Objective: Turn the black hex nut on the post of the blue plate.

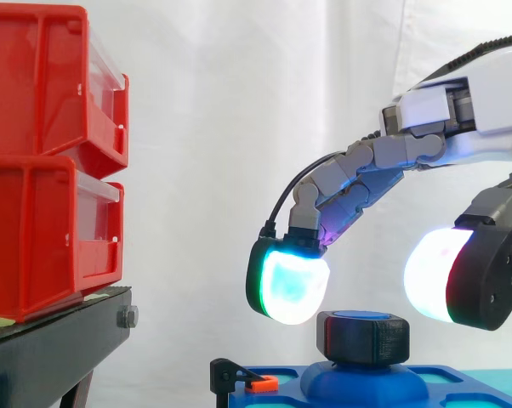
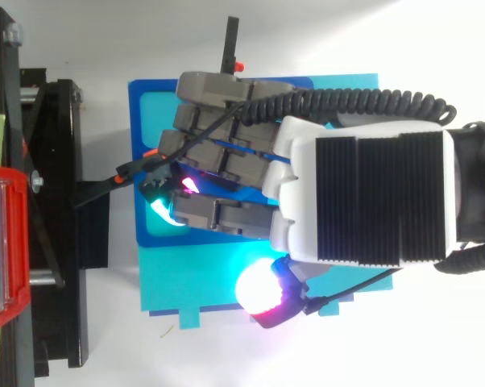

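Black hex nut (image 1: 363, 338) sits on the post at the centre of the blue plate (image 1: 371, 387), low in the side view. Hand (image 2: 363, 193) hangs over it, palm down, with the arm level from the right. Fingers (image 1: 290, 287) are spread wide and hold nothing. Glowing pads flank the nut just above it, apparently clear. Judgement: straddled so as to close on opposite flats for the turn.

nut (image 1: 362, 340): black, hexagonal, level, threaded on the post, raised just above the plate's domed middle
post (image 1: 360, 315): blue, upright, top showing inside the nut, at the plate's middle
plate (image 1: 277, 398): blue, lying flat, lighter recessed panels
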Robot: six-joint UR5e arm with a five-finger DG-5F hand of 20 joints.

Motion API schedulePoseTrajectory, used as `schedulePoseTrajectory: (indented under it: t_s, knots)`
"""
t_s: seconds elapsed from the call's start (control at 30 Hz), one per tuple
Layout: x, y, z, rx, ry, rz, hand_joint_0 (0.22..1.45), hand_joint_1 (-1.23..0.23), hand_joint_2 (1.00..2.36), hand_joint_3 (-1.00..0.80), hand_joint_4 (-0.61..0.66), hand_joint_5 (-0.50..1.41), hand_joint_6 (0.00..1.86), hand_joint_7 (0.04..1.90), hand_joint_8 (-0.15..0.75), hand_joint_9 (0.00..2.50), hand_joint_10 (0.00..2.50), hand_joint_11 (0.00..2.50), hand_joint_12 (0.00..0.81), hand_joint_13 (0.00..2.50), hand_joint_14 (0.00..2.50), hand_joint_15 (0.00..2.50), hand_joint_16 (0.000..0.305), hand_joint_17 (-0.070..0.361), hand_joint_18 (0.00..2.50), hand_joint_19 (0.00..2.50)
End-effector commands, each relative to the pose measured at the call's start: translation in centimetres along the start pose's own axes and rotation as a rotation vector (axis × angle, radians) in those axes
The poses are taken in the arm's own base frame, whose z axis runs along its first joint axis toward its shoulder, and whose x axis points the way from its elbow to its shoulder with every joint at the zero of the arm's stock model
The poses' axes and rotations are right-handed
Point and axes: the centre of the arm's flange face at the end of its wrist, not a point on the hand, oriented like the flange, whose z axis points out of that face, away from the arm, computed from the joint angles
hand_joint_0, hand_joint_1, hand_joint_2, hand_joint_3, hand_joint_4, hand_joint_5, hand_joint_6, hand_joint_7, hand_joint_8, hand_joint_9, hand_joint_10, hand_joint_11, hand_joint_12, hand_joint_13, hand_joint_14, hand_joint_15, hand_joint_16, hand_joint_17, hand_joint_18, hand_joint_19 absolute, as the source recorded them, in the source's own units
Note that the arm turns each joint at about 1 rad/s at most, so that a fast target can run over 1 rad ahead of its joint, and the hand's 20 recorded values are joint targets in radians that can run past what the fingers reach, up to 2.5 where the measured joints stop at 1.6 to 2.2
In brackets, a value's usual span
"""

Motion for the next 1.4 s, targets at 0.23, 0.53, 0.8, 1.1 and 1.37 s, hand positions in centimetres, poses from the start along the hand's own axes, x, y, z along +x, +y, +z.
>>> schedulePoseTrajectory:
  t_s: [0.23,0.53,0.8,1.1,1.37]
  knots:
    - [0.5,-1.2,-0.6,0.002,0.038,0.001,0.5,-0.43,1.0,-0.47,0.25,-0.16,0.5,0.86,0.288,0.53,0.0,0.0,0.359,0.5,0.0,0.09,0.055,0.125,0.42,0.22]
    - [0.7,-2.0,-0.9,-0.008,0.048,0.004,0.5,-0.43,1.0,-0.47,0.24,-0.16,0.5,0.87,0.287,0.53,0.0,0.0,0.36,0.5,0.0,0.09,0.055,0.125,0.42,0.22]
    - [0.8,-3.6,-1.2,-0.023,0.044,0.007,0.5,-0.43,1.0,-0.47,0.24,-0.16,0.5,0.87,0.286,0.53,0.0,0.0,0.362,0.5,0.0,0.09,0.055,0.125,0.42,0.22]
    - [1.1,-6.1,-1.8,-0.037,0.039,0.007,0.5,-0.43,1.0,-0.47,0.25,-0.16,0.5,0.88,0.285,0.52,0.0,0.0,0.361,0.5,0.0,0.09,0.055,0.124,0.42,0.22]
    - [1.5,-8.3,-2.6,-0.055,0.041,0.015,0.5,-0.43,1.0,-0.47,0.24,-0.16,0.5,0.87,0.287,0.52,0.0,0.0,0.361,0.5,0.0,0.09,0.055,0.124,0.42,0.22]
